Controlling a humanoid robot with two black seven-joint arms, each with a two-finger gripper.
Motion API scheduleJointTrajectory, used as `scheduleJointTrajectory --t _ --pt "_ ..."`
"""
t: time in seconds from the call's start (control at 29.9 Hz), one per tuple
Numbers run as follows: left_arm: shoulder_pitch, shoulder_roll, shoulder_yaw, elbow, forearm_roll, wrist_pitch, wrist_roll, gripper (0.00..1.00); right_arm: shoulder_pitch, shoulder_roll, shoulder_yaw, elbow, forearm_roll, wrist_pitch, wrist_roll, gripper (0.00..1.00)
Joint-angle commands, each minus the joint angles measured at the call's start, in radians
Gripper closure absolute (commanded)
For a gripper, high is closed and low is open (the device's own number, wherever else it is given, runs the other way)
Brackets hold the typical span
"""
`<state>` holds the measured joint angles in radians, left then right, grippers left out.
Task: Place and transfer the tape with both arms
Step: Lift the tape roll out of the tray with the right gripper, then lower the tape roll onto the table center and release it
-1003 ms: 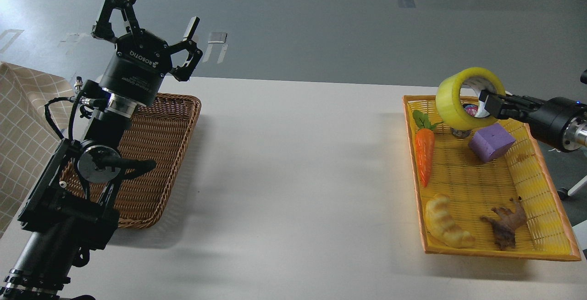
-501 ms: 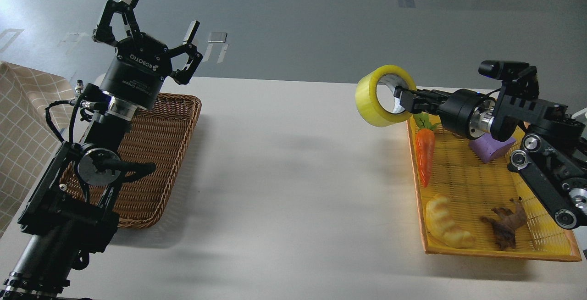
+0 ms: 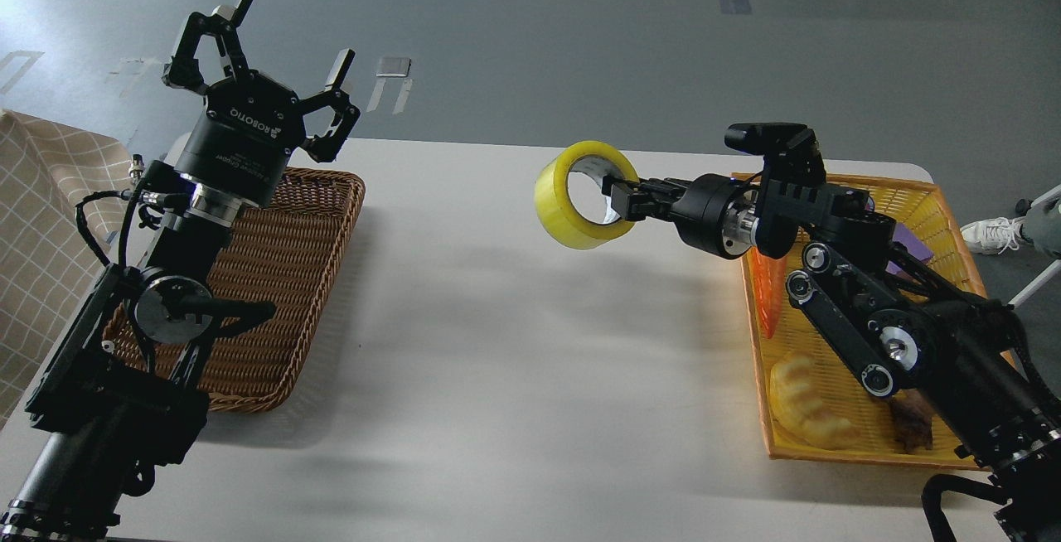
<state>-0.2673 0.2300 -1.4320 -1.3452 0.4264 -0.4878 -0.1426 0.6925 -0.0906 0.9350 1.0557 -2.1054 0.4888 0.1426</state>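
The right gripper (image 3: 615,199) is clenched on the rim of the translucent yellow tape roll (image 3: 583,195), held in the air mid-frame, its hole facing the camera. The left gripper (image 3: 278,43), fingers spread, waits upper left above the brown wicker basket (image 3: 319,219); bare white desk (image 3: 497,343) lies between.

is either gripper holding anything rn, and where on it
The right gripper holds the tape by its wall, on the side nearest the arm. The left gripper is open and empty.

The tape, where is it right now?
In the head view, the tape hangs in the right pincer above the table's middle, left of the yellow basket.
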Motion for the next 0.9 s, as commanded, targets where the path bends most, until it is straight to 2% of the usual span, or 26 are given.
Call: scheduleJointTrajectory --t 0.0,0.64,0.87 --pt "0.003 0.0 -0.005 -0.002 0.0 0.0 0.0 0.02 -0.008 0.064 -0.005 -0.046 -0.071 0.0 0.0 0.71" --pt "0.039 0.005 -0.024 -0.002 0.0 -0.001 0.0 0.02 -0.037 0.091 -0.008 -0.14 -0.076 0.0 -0.004 0.71" --pt "0.043 0.005 -0.025 -0.003 0.0 -0.001 0.0 0.02 -0.06 0.091 -0.007 -0.143 -0.076 0.0 -0.004 0.67"
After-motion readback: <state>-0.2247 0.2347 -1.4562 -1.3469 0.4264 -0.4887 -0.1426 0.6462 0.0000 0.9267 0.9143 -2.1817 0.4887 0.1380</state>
